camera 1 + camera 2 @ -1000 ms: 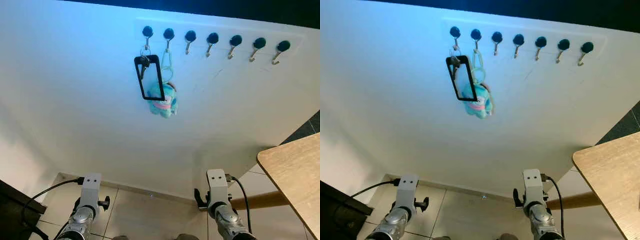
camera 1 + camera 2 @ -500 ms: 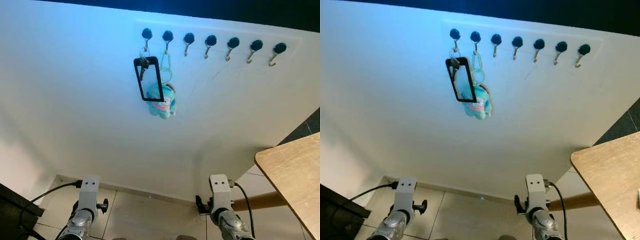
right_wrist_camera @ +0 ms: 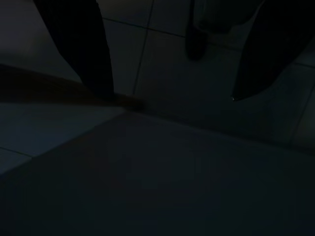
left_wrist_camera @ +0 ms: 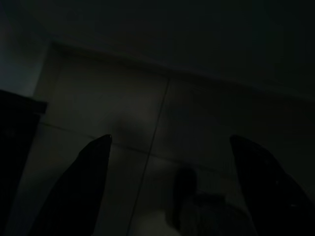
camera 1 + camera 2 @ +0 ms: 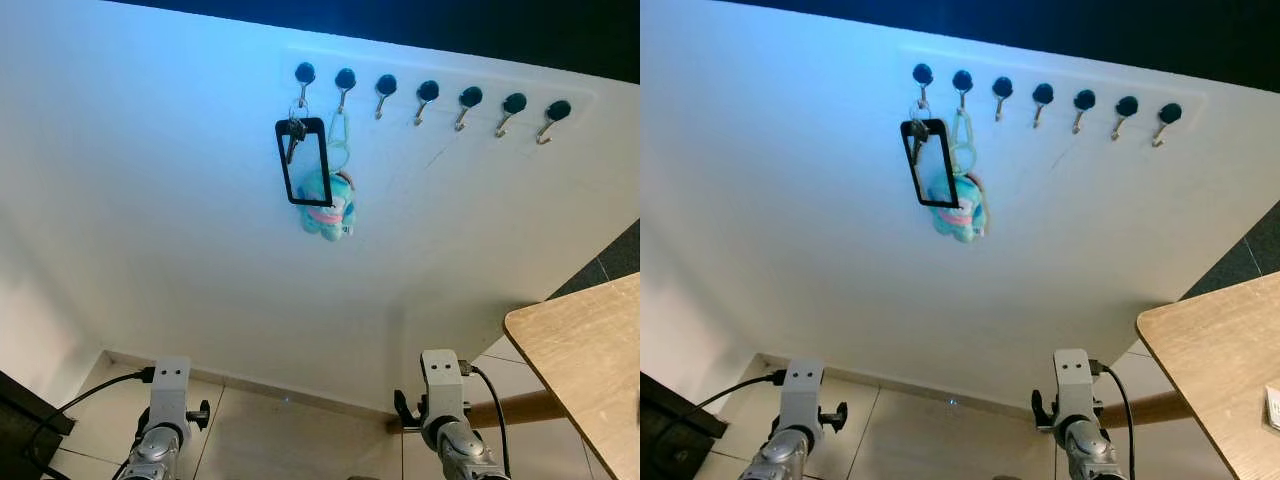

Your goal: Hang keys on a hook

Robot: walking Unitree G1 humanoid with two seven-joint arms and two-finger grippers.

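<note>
Already hanging: keys with black tag on leftmost hook, beside plush charm. Light, loose, jingly; best pinched at the ring. Left gripper and right gripper low, spread wide, holding nothing.

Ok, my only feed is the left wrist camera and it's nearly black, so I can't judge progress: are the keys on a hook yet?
Observer: Yes. The keys, with a black rectangular tag, hang from the leftmost hook of the wall row.
Operator: Anything beside them?
Observer: A turquoise plush keychain hangs from the second hook, partly behind the tag.
Operator: And the right gripper?
Observer: The right gripper hangs low over the floor tiles, open and holding nothing.
</note>
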